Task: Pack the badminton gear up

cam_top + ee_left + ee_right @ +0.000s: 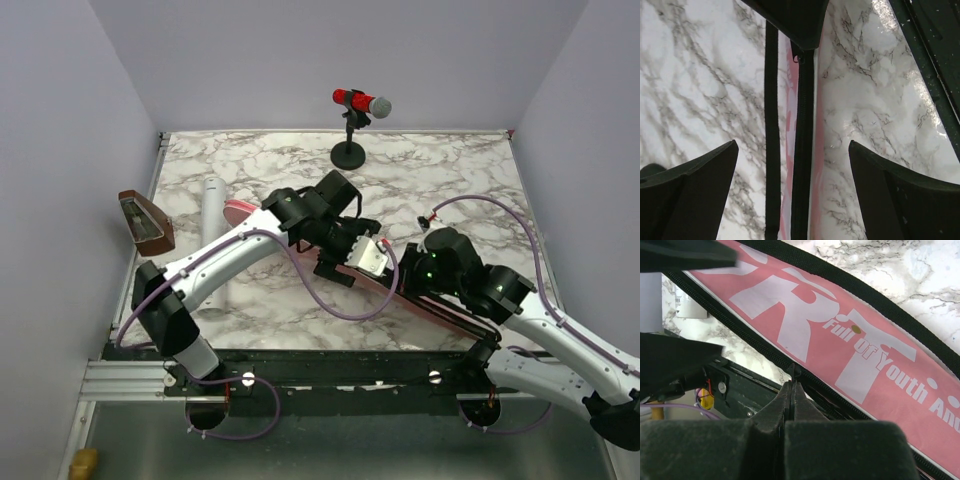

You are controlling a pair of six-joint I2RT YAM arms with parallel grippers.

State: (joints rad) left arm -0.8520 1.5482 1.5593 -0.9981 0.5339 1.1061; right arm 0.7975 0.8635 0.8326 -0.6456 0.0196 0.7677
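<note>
Tabletop (480, 180) far right: bare marble, open passage | far centre: microphone (360, 103) on stand blocks | left edge: brown box (145, 222), white tube (211, 210) just beside | centre: pink bag (920, 405) lies diagonally under left arm (230, 255) and right arm (540, 310), crowded.

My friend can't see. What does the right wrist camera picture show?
The right gripper is pinched shut on the black zipper along the edge of a pink bag with white letters. The bag lies slanted across a marble table, with a white tube at the left.
</note>
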